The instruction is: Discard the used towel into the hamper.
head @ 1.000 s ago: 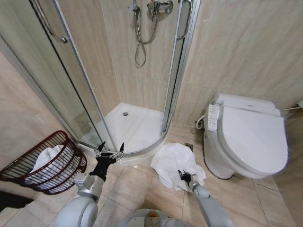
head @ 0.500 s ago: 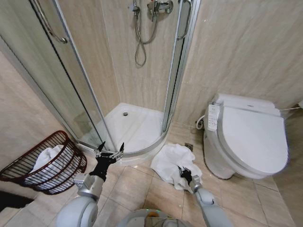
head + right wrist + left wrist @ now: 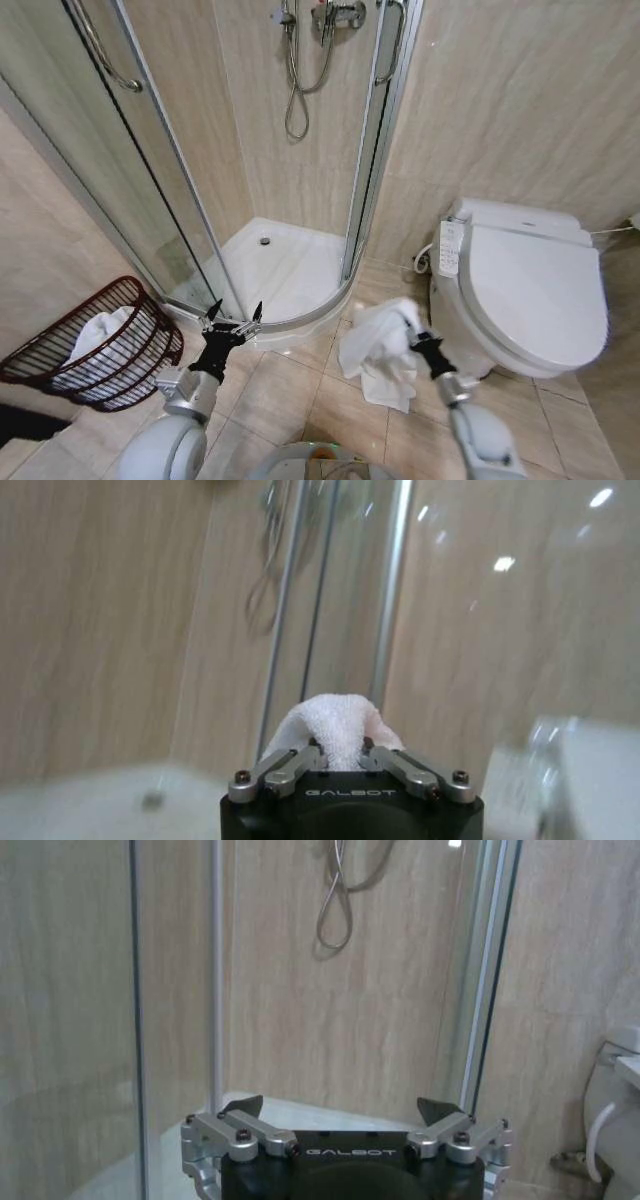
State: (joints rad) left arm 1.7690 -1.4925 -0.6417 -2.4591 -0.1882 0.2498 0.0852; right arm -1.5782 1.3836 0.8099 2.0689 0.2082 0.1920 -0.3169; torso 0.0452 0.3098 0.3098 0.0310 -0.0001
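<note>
left arm: reaching forward low, idle | left end effector (image 3: 233, 316): fingers spread wide, holding nothing | right arm: raised, angled up and forward | right end effector (image 3: 412, 333): fingers pinched together on white towel (image 3: 375, 350), cloth hanging from it

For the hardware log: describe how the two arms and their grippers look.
Both arms have rounded light-grey shells. The left gripper has a black body lettered GALBOT in white, silver metal finger links fastened with dark screws, and black pointed tips. The right gripper is built the same: black body with the same white lettering, silver links, dark screws. No loose cables are visible.
</note>
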